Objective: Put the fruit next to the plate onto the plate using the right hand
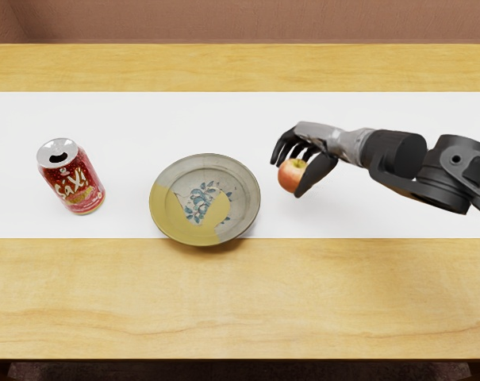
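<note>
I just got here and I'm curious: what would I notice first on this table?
Probably the dark grey robot right hand coming in from the right, its fingers curled around a small red-and-yellow apple. Just left of the apple, in the middle, lies a round grey-and-yellow ceramic plate with a blue pattern and nothing on it. Far to the left stands a red soda can.

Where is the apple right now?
Head view: the apple is just right of the plate, over the white strip, gripped in the right hand.
</note>
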